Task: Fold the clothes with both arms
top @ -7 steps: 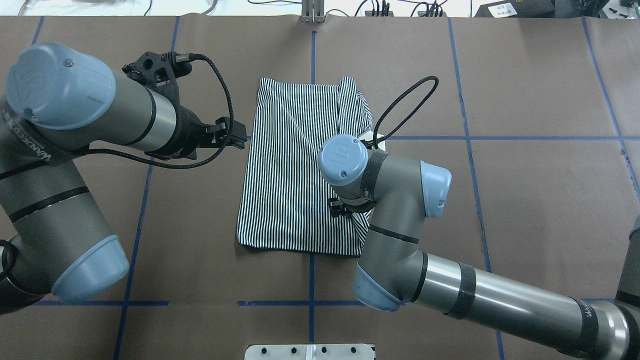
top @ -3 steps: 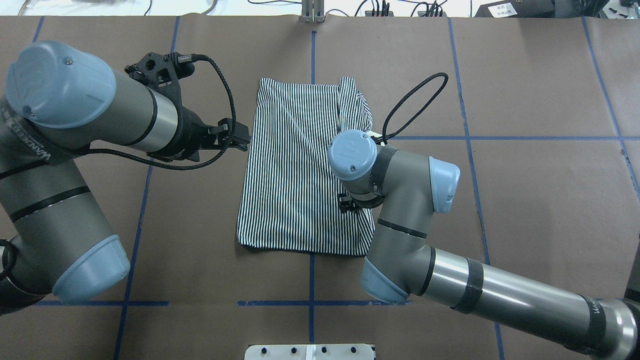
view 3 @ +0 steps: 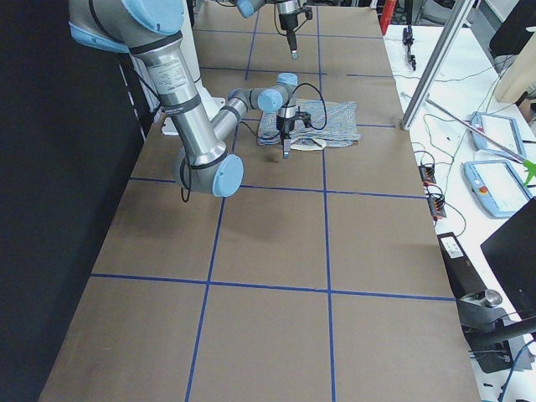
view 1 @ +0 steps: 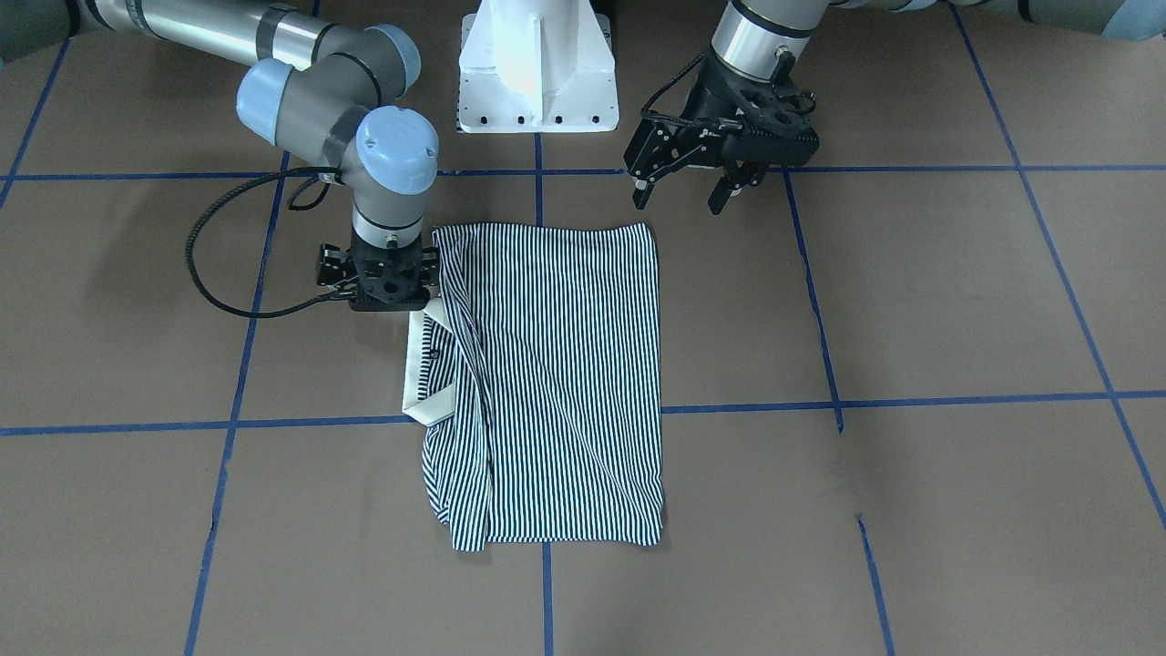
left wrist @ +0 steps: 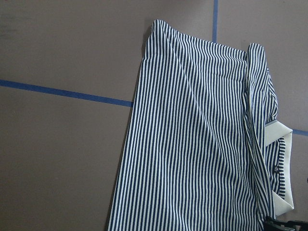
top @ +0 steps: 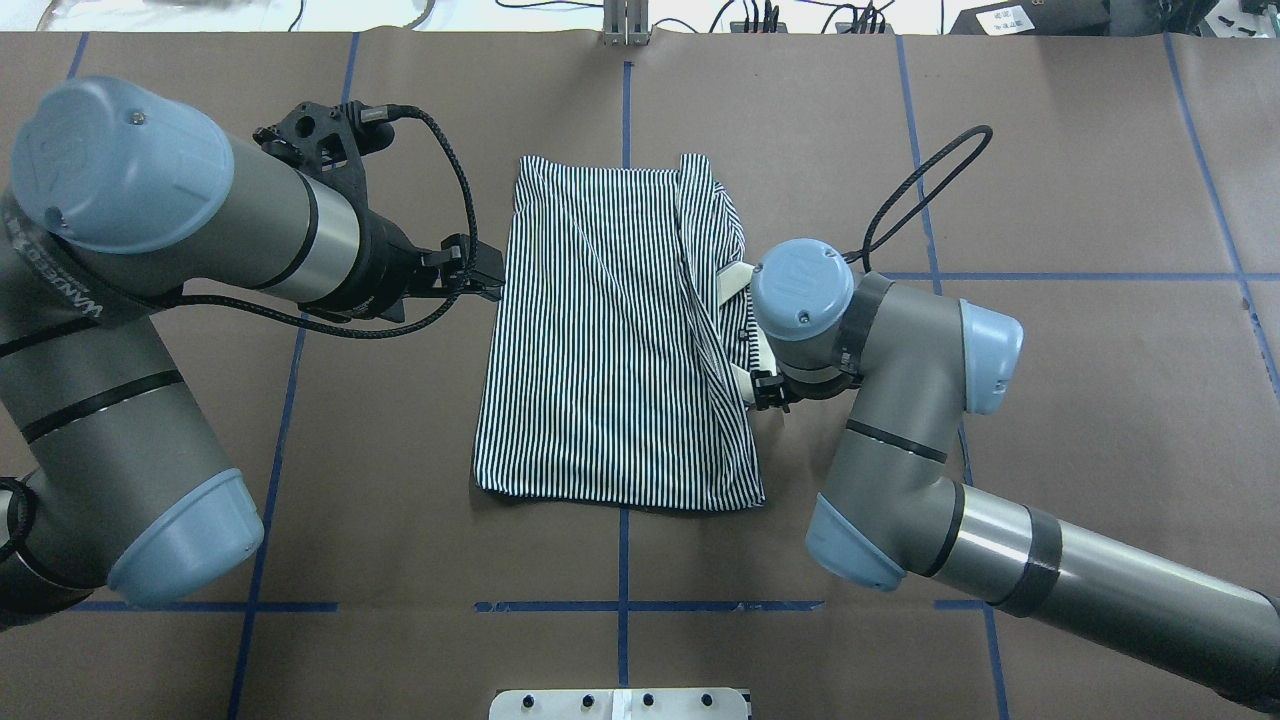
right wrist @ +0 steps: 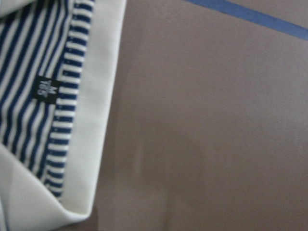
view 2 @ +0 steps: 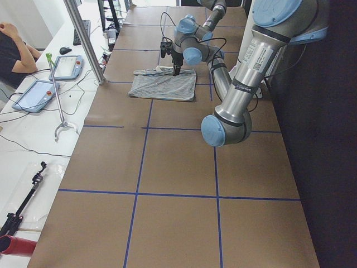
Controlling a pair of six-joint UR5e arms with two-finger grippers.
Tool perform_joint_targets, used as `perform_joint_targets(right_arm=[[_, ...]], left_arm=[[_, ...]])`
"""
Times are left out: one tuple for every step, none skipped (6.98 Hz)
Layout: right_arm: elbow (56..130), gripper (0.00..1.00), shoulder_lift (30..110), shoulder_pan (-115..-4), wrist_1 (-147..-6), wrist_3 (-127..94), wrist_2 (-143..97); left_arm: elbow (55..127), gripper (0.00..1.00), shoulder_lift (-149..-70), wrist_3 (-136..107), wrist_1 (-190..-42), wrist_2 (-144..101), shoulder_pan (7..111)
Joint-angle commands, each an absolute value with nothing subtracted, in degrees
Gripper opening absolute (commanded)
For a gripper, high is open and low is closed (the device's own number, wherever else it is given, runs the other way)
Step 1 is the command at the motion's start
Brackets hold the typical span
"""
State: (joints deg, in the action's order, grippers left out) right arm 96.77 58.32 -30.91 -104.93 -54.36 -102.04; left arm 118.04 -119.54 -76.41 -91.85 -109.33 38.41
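Note:
The striped polo shirt (top: 600,350) lies folded flat at the table's middle; it also shows in the front view (view 1: 565,364) and the left wrist view (left wrist: 202,144). Its cream collar (top: 735,280) sticks out at the robot's right edge and shows at the left of the right wrist view (right wrist: 96,120). My right gripper (top: 768,392) points down, low at the table just beside the collar (view 1: 417,364); it is open. My left gripper (view 1: 681,196) hovers open and empty just off the shirt's left edge.
The white pedestal base (view 1: 537,73) stands at the robot's side of the table. A black cable loop (top: 920,190) arcs off the right wrist. Blue tape lines cross the brown table cover (top: 1050,400). Tablets (view 2: 39,95) and a metal post (view 2: 83,39) stand beyond the far edge.
My right arm has moved right, from on top of the shirt to beside it. The shirt's right edge has been uncovered and the collar has come into sight. The left gripper crept slightly right.

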Motion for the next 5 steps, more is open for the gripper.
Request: perform_joint_targets(right_arm=[[97.31, 1.00, 54.79, -32.69, -106.96, -51.78, -102.04], [91.38, 1.00, 48.75, -32.70, -106.44, -51.77, -101.95], [83.84, 1.00, 42.95, -32.70, -103.91, -51.85, -101.95], [80.19, 1.00, 41.93, -32.70, -99.80, -51.86, -101.95], [77.20, 1.00, 40.88, -32.61, -98.54, -51.86, -101.87]], left_arm=[[118.04, 1.00, -119.97, -76.38, -91.85, -110.12, 38.41], [118.39, 1.00, -119.88, -76.20, -91.85, -110.47, 38.58], [118.39, 1.00, -119.80, -76.20, -91.76, -110.48, 38.67], [118.39, 1.00, -119.79, -76.20, -91.76, -110.48, 38.76], [118.39, 1.00, -119.79, -76.11, -91.76, -110.57, 38.93]])
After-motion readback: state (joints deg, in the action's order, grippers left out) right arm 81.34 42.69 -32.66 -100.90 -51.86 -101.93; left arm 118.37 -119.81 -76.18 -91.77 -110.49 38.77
